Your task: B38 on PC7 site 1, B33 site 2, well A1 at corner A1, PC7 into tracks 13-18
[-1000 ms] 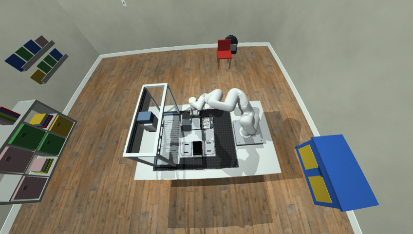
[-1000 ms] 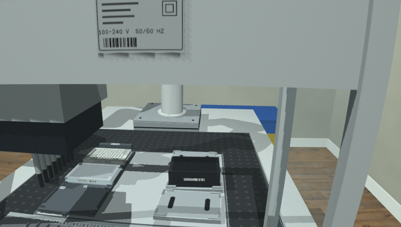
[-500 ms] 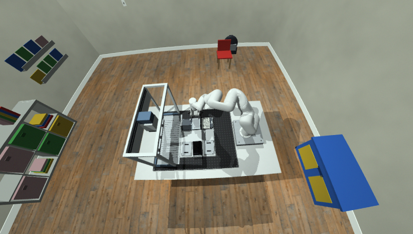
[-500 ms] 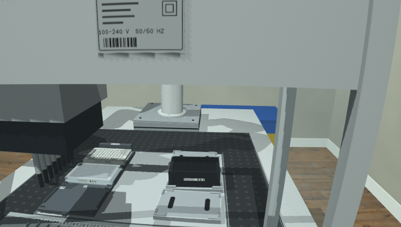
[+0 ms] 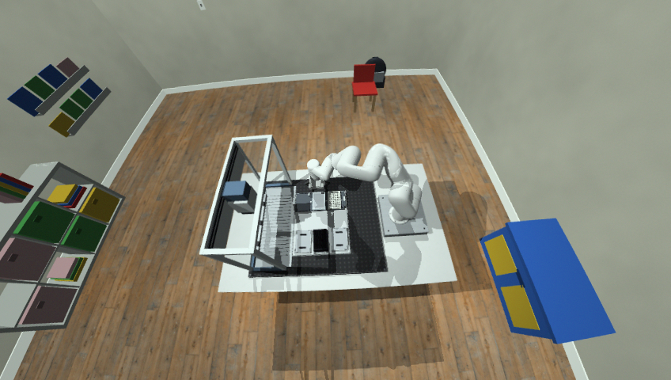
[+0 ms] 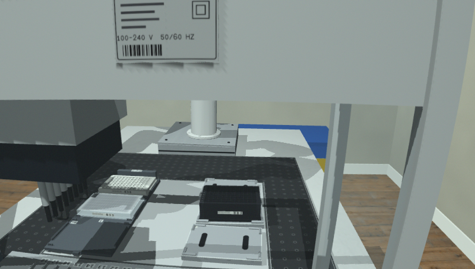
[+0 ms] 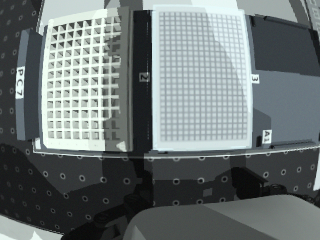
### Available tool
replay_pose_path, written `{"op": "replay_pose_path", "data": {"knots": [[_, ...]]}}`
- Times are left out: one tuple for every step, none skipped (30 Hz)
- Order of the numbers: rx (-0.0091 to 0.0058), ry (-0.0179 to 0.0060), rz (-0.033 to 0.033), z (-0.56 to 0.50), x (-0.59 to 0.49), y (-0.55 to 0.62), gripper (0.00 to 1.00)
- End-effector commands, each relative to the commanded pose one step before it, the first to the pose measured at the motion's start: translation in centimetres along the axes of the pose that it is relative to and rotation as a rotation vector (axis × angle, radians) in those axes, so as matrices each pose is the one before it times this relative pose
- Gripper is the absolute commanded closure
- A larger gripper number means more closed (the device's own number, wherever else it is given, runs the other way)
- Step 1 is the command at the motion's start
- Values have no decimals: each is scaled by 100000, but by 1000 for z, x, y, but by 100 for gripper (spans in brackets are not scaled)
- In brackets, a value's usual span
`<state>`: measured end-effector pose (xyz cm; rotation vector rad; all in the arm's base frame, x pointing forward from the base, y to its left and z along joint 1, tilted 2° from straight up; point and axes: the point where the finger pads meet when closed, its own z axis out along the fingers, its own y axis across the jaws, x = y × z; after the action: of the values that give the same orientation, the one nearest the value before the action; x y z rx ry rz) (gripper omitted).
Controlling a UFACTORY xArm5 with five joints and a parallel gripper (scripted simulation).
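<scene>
Lining up the carrier for the rails

PC7 (image 5: pixel 302 204) (image 6: pixel 89 235) (image 7: pixel 287 100) lies on the apron, short of the rails (image 5: pixel 278 216) (image 6: pixel 19 261), its long axis running towards them. B38 (image 5: pixel 335 199) (image 6: pixel 128 182) (image 7: pixel 85 85) is on site 1 and B33 (image 5: pixel 318 200) (image 6: pixel 110 203) (image 7: pixel 200 80) on site 2; site 3 is bare. The gripper (image 5: pixel 316 183) (image 7: pixel 196 184) stands wide and empty, off the carrier's long side away from B83 (image 5: pixel 320 240) (image 6: pixel 229 203). From there a nudge could only straighten PC7; pushing it in probably calls for moving baseward, behind the handle (image 5: pixel 344 199) (image 6: pixel 136 172) (image 7: pixel 21 110).

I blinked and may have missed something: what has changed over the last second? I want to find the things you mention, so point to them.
Very little: the white gripper (image 5: pixel 316 186) (image 7: pixel 196 184) looks slightly shifted; which way, I can't tell. It is open now, holding nothing. The dark grey carrier (image 5: pixel 302 203) (image 6: pixel 84 236) (image 7: pixel 287 100), its two pale plates (image 5: pixel 335 199) (image 6: pixel 130 183) (image 7: pixel 82 82) and the tall black block (image 5: pixel 320 240) (image 6: pixel 229 203) show no visible movement.
</scene>
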<state>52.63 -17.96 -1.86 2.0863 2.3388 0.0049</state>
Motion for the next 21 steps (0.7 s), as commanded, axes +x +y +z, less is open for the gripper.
{"op": "replay_pose_path", "data": {"knots": [[-1474, 2074, 0, -175, -73, 147, 0], [0, 0, 0, 0, 0, 0, 0], [0, 0, 0, 0, 0, 0, 0], [0, 0, 0, 0, 0, 0, 0], [0, 0, 0, 0, 0, 0, 0], [0, 0, 0, 0, 50, 0, 0], [0, 0, 0, 0, 50, 0, 0], [0, 0, 0, 0, 50, 0, 0], [0, 0, 0, 0, 50, 0, 0], [0, 0, 0, 0, 50, 0, 0], [0, 0, 0, 0, 50, 0, 0], [0, 0, 0, 0, 50, 0, 0], [0, 0, 0, 0, 50, 0, 0], [0, 0, 0, 0, 50, 0, 0], [0, 0, 0, 0, 50, 0, 0], [0, 0, 0, 0, 50, 0, 0], [0, 0, 0, 0, 50, 0, 0], [0, 0, 0, 0, 50, 0, 0], [0, 0, 0, 0, 50, 0, 0], [0, 0, 0, 0, 0, 0, 0], [0, 0, 0, 0, 0, 0, 0]]}}
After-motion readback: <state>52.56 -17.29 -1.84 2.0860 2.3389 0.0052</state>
